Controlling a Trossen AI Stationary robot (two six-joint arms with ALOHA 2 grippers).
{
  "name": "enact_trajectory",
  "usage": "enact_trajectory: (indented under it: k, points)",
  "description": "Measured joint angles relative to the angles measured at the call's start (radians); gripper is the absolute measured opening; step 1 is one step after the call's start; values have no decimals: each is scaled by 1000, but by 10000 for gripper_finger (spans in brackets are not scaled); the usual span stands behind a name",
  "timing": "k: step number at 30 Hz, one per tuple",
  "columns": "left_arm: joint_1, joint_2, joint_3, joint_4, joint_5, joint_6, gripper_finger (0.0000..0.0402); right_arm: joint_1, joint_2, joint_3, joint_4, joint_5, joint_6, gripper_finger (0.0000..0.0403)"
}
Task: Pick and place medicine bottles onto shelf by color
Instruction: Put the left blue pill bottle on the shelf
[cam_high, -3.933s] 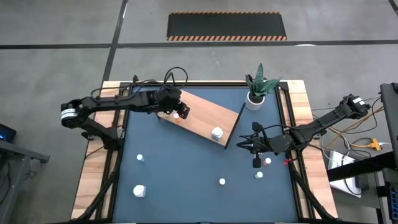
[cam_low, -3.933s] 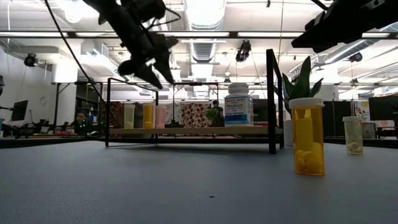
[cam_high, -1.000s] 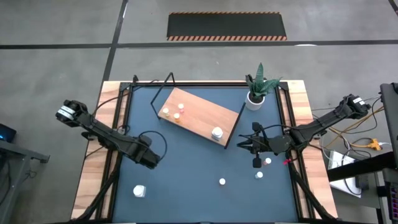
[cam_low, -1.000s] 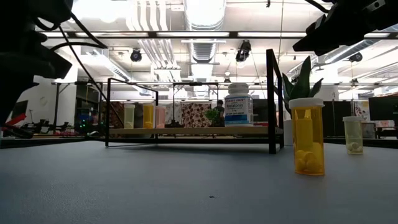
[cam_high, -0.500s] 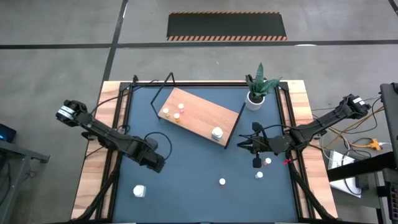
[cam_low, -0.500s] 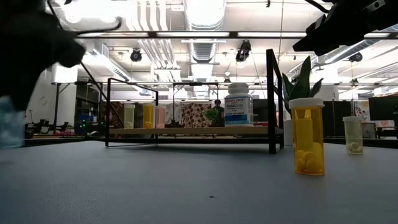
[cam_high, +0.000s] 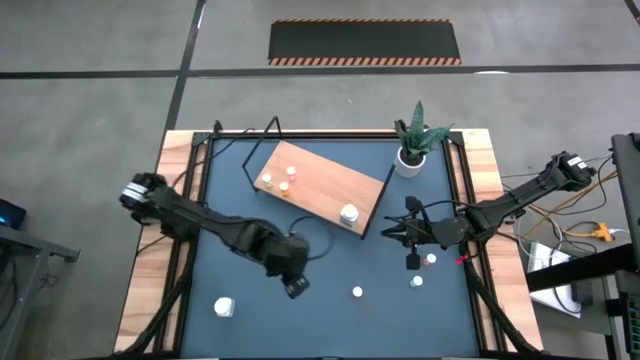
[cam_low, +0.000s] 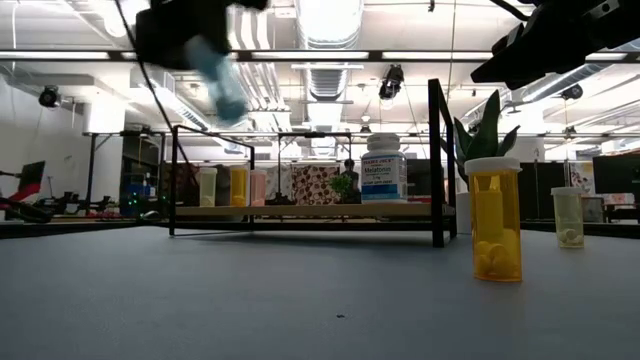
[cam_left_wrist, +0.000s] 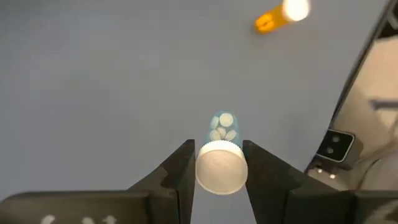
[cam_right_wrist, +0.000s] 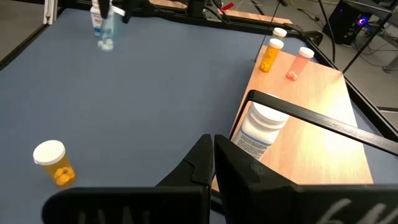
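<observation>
Left end effector (cam_left_wrist: 217, 163) lower centre of high view, above bench (cam_high: 330, 270), fingers clamped on clear white-capped bottle (cam_left_wrist: 219, 163), lifted clear. Right end effector (cam_right_wrist: 212, 163) closed, empty, right of centre. Shelf (cam_high: 325, 180) upper centre, four bottles on it.

A pale blue bottle (cam_low: 215, 65) hangs tilted in a dark hand (cam_low: 190, 35), above the open tabletop.

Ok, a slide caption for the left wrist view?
Left gripper clamps a small clear white-capped pill bottle above the dark blue tabletop.
</observation>
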Motion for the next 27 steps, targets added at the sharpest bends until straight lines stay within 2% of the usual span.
enact_trajectory:
  k: [5,10,14,21,27]
  points:
    - [75,113,245,-210,-16,235,93,0,0,0,0,0,0,9]
    - [170,189,376,-323,-81,447,93,0,0,0,0,0,0,9]
    - [261,194,381,-328,-83,572,93,0,0,0,-2,0,0,9]
    - [415,193,331,-339,-138,660,92,0,0,0,-8,0,0,9]
    - [475,193,263,-317,-161,691,92,0,0,0,-8,0,0,9]
